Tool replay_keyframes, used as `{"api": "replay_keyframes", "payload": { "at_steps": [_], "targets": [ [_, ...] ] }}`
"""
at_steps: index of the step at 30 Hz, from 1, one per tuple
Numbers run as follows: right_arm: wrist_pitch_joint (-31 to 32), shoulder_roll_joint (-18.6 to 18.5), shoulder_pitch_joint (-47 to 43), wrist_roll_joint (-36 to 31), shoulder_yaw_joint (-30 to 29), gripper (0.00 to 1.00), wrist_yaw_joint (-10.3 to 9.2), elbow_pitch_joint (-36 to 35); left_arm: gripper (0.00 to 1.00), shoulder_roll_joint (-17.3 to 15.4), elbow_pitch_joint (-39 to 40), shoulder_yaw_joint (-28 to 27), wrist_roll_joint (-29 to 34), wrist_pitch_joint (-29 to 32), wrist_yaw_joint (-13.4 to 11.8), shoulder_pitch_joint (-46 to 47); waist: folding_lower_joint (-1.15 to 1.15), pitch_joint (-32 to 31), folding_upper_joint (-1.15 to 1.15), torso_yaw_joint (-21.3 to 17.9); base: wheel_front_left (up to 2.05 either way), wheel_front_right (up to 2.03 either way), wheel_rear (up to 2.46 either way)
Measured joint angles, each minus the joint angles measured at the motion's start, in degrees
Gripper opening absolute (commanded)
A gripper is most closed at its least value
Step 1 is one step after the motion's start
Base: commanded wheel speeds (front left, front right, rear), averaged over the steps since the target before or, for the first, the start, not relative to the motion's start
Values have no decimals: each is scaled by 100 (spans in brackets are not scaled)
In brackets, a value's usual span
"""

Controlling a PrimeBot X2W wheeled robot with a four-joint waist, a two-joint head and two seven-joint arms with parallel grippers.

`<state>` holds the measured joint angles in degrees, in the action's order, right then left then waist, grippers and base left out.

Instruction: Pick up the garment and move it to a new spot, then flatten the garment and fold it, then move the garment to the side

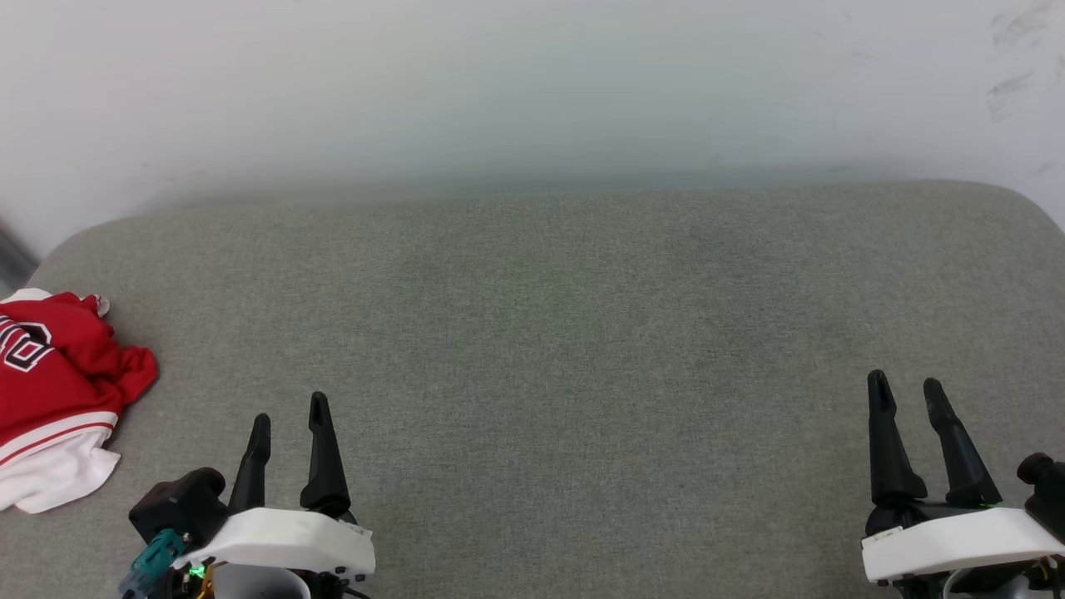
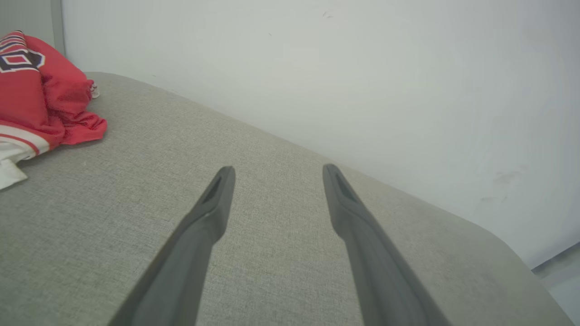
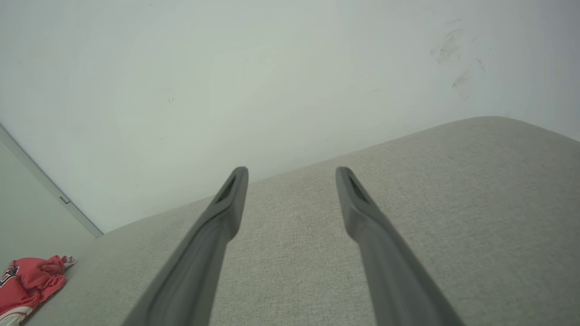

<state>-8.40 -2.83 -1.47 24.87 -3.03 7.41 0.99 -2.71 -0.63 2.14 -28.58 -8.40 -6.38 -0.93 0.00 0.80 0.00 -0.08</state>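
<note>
Garment [image 1: 58, 374] crumpled at your 9 o'clock: likely soft, light, floppy; pinch bunched red fold. Left gripper [image 1: 289, 409], right gripper [image 1: 904, 382]: fingers apart, empty.

Garment [image 1: 58, 391]: crumpled; left part cut off by head view's edge; black lettering folded, unreadable. Right tool [image 1: 904, 380]: wrist housing cut by lower right corner.

- A wide grey fabric surface [image 1: 532, 316] with rounded far corners stands against the wall.
- The wall [image 1: 499, 83] is plain and pale, with dark scuff marks [image 1: 1008, 87] on the right.
- A strip of pale floor [image 2: 562, 276] shows beside one corner.
- The light is soft and even.
</note>
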Motion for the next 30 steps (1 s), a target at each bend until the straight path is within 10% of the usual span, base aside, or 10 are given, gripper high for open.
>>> {"api": "replay_keyframes", "payload": {
  "at_steps": [30],
  "targets": [
    [-396, -1, -209, -1440, 67, 100, 1, -241, 100, -36, 170, 293, 1662, -397, -67, -208, 0, -23, 0, 4, 0, 0, 0]
  ]
}}
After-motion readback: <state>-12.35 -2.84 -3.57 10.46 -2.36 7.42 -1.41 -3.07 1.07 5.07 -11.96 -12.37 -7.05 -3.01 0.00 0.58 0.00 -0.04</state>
